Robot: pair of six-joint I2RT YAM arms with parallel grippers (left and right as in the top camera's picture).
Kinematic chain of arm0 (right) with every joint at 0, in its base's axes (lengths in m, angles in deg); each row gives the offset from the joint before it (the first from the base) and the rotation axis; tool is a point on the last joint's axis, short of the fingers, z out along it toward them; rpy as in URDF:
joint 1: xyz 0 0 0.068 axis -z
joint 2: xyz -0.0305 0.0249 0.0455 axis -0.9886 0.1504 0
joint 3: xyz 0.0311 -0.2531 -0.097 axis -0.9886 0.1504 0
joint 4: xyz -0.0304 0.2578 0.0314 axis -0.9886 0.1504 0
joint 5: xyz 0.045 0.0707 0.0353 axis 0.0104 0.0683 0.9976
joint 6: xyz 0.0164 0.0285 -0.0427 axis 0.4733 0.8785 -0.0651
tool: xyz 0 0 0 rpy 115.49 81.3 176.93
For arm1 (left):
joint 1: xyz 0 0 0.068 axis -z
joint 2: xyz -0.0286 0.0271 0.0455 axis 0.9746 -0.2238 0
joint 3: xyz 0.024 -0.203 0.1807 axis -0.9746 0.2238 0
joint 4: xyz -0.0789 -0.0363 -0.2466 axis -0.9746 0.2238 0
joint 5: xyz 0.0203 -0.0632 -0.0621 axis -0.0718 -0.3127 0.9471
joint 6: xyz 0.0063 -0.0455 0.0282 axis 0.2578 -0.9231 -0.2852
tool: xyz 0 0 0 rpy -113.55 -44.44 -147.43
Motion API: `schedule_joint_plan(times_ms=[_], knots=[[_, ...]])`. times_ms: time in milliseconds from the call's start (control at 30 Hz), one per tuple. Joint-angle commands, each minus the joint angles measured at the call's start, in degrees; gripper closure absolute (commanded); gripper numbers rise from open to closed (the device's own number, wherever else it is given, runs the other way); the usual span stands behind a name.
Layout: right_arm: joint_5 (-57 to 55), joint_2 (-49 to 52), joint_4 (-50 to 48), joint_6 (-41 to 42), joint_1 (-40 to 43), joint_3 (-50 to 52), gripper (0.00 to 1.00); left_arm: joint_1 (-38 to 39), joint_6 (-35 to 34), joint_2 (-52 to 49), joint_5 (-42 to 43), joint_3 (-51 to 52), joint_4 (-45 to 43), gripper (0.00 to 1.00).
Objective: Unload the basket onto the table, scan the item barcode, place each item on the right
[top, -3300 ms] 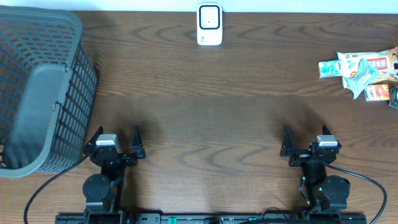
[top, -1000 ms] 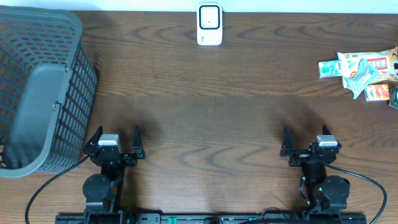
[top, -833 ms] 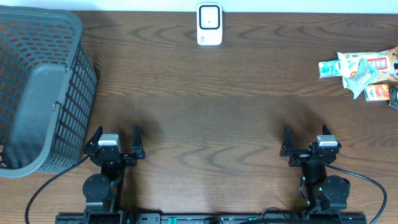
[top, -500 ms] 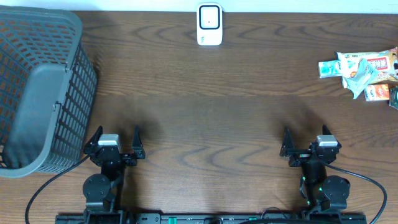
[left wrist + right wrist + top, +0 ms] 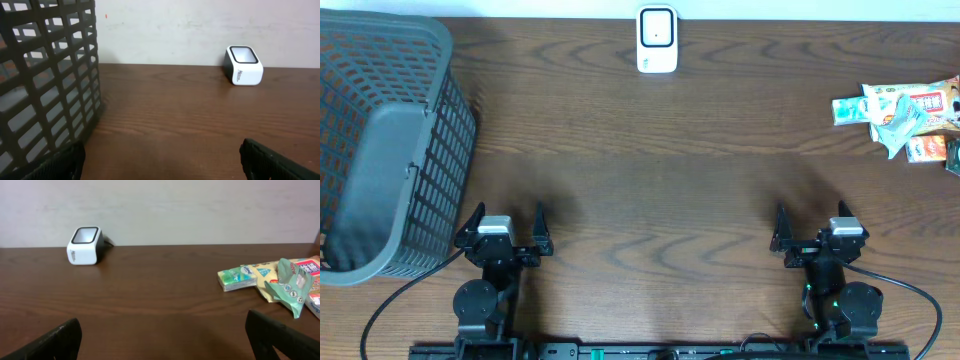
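The left claw (image 5: 509,212) is sitting at the near edge of the counter (image 5: 660,170), left of centre, with its fingers spread wide and only bare wood between them. The right claw (image 5: 811,212) is sitting at the near edge too, right of centre, and is spread just as wide over bare wood. The two claws are resting well apart from each other.

The scanner (image 5: 657,38), a small white box with a dark window on top, is standing at the far edge of the counter, about midway across. In the left wrist view it (image 5: 244,66) is showing to the right, against the pale wall (image 5: 165,30); in the right wrist view it (image 5: 85,245) is showing to the left.

The packets (image 5: 900,115) are lying in a loose pile at the far right, touching and partly overlapping one another, well apart from both claws and from the scanner. In the right wrist view the pile (image 5: 270,280) is showing a teal packet on its left and a crumpled green one beside it.

A grey slatted basket (image 5: 450,150) is filling the far left corner, its wall (image 5: 50,85) looming close on the left in the left wrist view.
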Motion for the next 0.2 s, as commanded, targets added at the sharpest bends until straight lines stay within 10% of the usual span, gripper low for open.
schedule_joint_plan(times_ms=[0,167], knots=[[-0.46,-0.37,0.22,-0.20,-0.66,0.09,0.01,-0.13,0.59,0.35,1.36,0.79,2.23,0.02],[-0.46,-0.37,0.24,-0.20,-0.66,0.09,0.01,-0.13,0.59,0.35,1.36,0.79,2.23,0.02]])
